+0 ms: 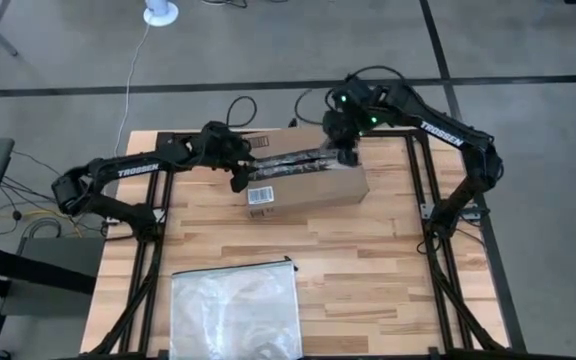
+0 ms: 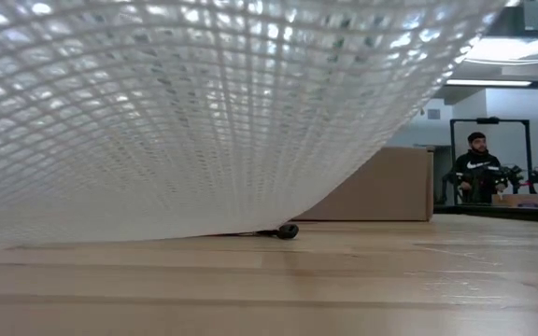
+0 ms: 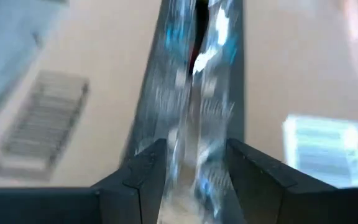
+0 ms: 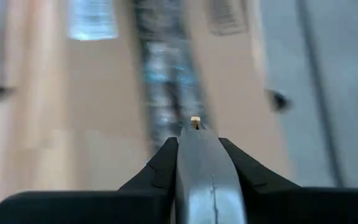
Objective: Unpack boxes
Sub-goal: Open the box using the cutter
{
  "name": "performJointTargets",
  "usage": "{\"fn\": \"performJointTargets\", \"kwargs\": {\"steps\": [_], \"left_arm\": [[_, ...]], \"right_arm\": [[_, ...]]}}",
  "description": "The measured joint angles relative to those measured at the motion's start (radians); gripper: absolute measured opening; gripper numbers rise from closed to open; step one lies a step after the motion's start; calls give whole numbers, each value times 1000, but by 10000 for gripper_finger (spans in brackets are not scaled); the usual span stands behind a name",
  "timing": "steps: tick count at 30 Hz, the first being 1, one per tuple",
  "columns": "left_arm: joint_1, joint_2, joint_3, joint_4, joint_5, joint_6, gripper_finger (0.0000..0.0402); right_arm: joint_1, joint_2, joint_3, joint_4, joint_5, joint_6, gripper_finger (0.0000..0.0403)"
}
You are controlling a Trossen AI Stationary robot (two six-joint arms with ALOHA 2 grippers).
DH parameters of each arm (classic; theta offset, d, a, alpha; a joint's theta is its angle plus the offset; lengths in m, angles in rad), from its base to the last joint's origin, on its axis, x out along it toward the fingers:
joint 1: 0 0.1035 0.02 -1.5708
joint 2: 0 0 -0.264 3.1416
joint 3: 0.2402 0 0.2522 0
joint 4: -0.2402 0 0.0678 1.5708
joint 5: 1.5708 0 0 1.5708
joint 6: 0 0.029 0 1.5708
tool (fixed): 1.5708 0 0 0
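The brown cardboard box lies flat on the far middle of the table, with a dark shiny tape strip along its top and a white barcode label near its left end. My left gripper is over the box's left end. In its wrist view, my left gripper is open, one finger on each side of the tape. My right gripper is over the right end. In its own view, my right gripper holds a grey cutter that points along the tape. A small yellowish tip shows at the cutter's front. My left gripper straddles the tape strip from above, fingers along the strip's sides. I cannot tell whether they touch the tape or the box top. My right gripper's cutter stands over the tape near the box's right end; whether it touches the tape cannot be told.
A clear plastic zip bag lies flat at the table's near edge, left of the middle. It fills most of the low view as the bag, with the box behind it. A person stands far off in the room.
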Motion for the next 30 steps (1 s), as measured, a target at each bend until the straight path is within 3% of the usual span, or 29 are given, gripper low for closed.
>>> {"fn": "performJointTargets", "kwargs": {"steps": [5,9,15,23,30], "left_arm": [[-54,-35,90,-100,4,-2,152],[-114,-49,160,-186,4,28,152],[-241,-52,232,-300,-85,-18,152],[-464,-53,253,-352,-280,-313,152],[-610,-53,253,-362,-323,-528,152]], "right_arm": [[56,-3,-19,-134,-129,98,61],[139,-28,-127,-130,-269,149,61],[267,-126,-360,-4,-277,252,61],[430,-258,-667,263,-312,409,61],[577,-285,-873,424,-519,551,61]]}}
